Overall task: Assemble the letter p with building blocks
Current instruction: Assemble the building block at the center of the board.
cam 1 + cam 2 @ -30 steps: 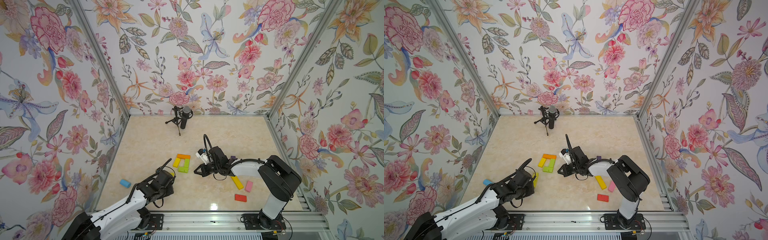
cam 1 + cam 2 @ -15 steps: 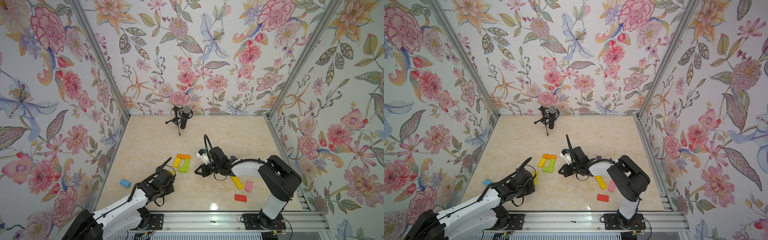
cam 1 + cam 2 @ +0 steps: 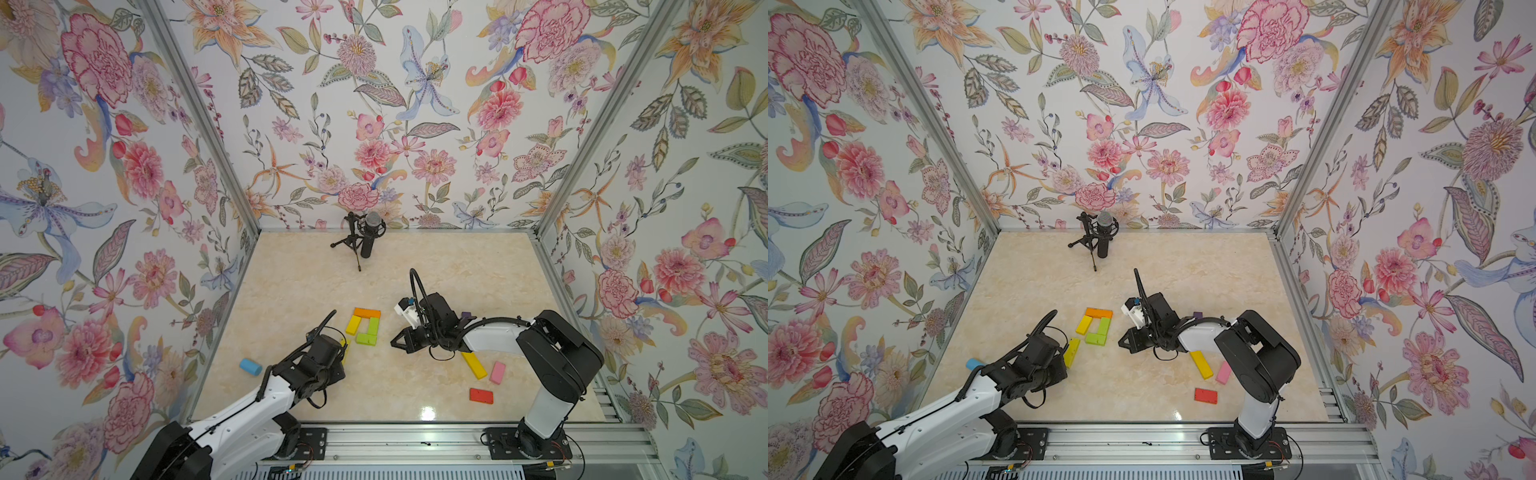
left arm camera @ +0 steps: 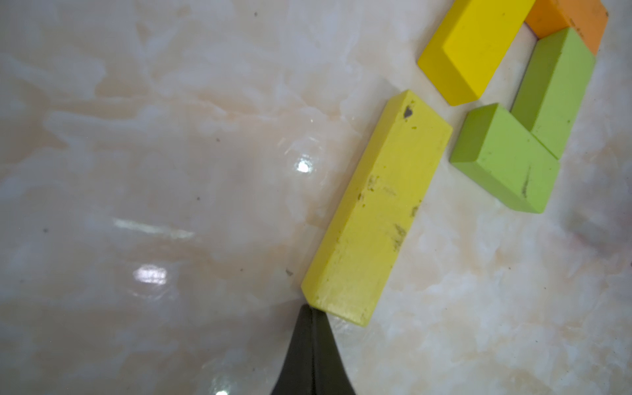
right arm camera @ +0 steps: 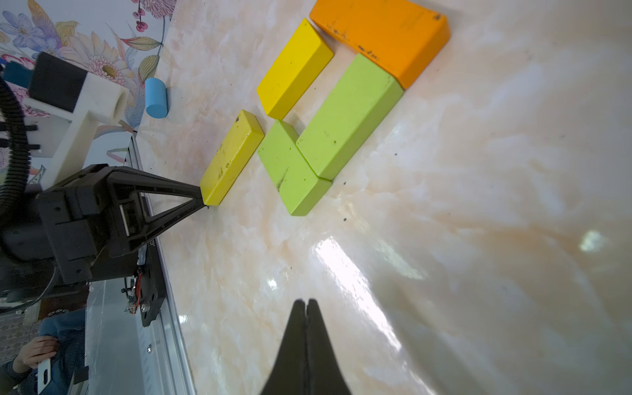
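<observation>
While both sets of jaws are pressed fully shut and hold nothing, the left gripper [image 4: 310, 309] touches the end of a long yellow bar [image 4: 376, 212], lying at seven o'clock of the square of blocks [image 3: 372, 325]; the right gripper [image 5: 306, 302] points in from three o'clock.

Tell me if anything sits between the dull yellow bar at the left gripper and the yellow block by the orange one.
Nothing visible: only bare table separates the dull yellow bar from that yellow block.
</observation>
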Controlling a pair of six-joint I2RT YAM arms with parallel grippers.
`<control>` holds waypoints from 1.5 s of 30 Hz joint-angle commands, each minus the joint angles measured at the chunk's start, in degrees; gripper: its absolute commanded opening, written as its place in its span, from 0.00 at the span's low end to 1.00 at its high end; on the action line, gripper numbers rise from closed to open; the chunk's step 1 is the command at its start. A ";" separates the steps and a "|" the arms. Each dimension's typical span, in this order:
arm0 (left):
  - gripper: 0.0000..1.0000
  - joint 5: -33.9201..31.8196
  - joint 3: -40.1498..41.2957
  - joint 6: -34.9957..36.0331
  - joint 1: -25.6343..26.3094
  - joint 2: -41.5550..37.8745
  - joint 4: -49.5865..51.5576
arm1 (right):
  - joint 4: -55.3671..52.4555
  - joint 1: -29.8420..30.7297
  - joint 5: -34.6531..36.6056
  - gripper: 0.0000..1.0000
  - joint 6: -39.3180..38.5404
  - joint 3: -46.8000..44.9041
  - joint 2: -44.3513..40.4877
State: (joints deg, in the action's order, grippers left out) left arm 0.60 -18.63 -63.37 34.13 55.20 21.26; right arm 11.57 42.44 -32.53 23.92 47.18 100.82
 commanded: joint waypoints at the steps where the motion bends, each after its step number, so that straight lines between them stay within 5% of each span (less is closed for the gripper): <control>1: 0.00 -1.00 0.88 1.45 -0.73 2.22 3.10 | -0.58 -0.59 -0.08 0.00 -1.11 -0.55 0.14; 8: 0.00 -1.90 1.65 0.91 -1.50 -0.72 5.43 | -0.55 -0.73 -0.19 0.00 -1.16 -0.23 0.84; 14: 0.00 -9.74 -2.99 -2.11 -1.44 -2.73 14.63 | 0.02 -0.69 -0.43 0.00 -0.98 0.09 1.75; 21: 0.00 -14.08 -6.21 -2.62 -2.01 -3.06 12.37 | 0.34 -1.04 -0.68 0.00 -0.97 0.03 2.85; 34: 0.00 -6.03 -9.11 8.26 -10.88 10.84 -4.01 | -2.05 -2.68 -0.43 0.00 -1.95 0.14 2.35; 45: 0.00 0.44 -10.99 12.02 -12.07 17.50 -9.16 | -3.13 -2.97 -0.33 0.00 -1.82 1.79 3.33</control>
State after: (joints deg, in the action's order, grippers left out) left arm -0.82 -28.91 -53.25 22.76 72.07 13.91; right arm 9.58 39.70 -32.56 23.09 47.59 102.87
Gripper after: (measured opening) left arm 0.050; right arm 0.047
